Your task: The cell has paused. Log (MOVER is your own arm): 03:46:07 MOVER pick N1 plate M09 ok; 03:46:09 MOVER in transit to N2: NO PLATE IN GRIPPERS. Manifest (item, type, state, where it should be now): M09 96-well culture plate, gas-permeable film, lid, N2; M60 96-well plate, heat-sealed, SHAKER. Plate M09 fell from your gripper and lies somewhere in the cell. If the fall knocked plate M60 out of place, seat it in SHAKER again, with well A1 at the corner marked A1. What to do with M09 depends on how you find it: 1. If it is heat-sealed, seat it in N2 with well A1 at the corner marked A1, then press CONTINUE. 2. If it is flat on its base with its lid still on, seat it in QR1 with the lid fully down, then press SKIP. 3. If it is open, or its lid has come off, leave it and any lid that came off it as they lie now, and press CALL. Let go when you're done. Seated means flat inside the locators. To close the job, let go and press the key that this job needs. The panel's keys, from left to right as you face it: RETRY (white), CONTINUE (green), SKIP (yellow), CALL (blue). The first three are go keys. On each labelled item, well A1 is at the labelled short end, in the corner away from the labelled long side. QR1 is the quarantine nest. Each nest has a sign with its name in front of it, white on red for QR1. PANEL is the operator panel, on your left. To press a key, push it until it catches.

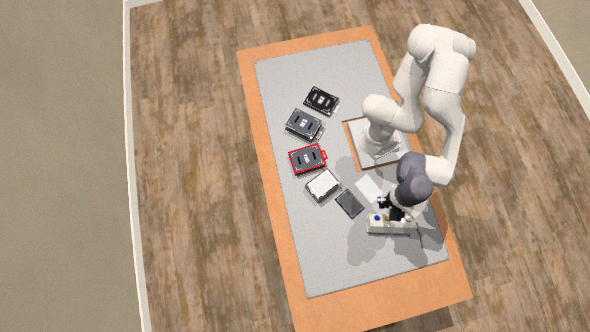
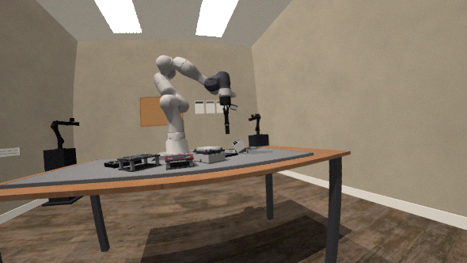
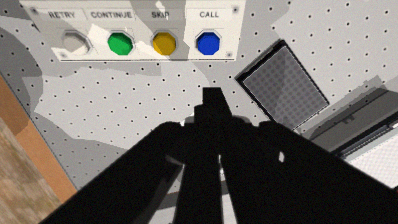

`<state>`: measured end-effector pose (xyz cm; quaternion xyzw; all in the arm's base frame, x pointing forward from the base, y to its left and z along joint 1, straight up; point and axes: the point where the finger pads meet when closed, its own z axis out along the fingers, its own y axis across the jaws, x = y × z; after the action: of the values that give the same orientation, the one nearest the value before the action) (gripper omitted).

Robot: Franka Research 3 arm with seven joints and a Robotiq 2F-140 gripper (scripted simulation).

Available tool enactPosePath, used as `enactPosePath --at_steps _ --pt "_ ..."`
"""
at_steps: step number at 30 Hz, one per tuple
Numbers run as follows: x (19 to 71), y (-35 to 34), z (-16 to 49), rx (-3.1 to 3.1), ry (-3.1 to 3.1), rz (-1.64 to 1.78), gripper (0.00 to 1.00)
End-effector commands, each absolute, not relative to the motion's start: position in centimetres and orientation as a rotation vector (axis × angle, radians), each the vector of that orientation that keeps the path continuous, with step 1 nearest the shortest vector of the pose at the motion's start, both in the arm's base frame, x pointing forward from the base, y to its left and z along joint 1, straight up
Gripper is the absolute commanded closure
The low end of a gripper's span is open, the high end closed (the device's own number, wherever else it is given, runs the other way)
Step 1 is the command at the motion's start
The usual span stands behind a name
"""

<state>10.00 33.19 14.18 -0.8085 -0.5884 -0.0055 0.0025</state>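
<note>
My gripper [image 3: 211, 101] [image 2: 226, 130] is shut and empty. It hangs well above the table, over the mat just in front of the operator panel [image 1: 392, 225]. The wrist view shows the keys RETRY [image 3: 75, 42], CONTINUE [image 3: 120, 43], SKIP [image 3: 164, 43] and CALL [image 3: 208, 43]; the fingertips point below CALL. A dark plate [image 1: 349, 203] [image 3: 282, 85] lies flat on the mat beside the panel, with no lid on it and its grid of wells showing. A pale flat rectangle [image 1: 369, 187] that looks like a lid lies apart from it. A white-topped plate sits on the shaker [image 1: 322, 185].
The red-framed QR1 nest [image 1: 306, 158], a grey nest [image 1: 303, 124] and a black nest [image 1: 320, 100] stand in a row beyond the shaker, all empty. My arm's base [image 1: 375, 140] is at the table's right side. The table edge lies left of the panel in the wrist view.
</note>
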Motion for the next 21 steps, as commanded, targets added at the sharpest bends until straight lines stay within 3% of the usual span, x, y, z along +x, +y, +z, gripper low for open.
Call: enactPosePath --at_steps 1,21 --pt "9.9 33.1 14.1 -2.535 -1.849 -0.012 0.9" --pt "10.2 33.9 12.6 -2.535 -1.849 -0.012 0.9"
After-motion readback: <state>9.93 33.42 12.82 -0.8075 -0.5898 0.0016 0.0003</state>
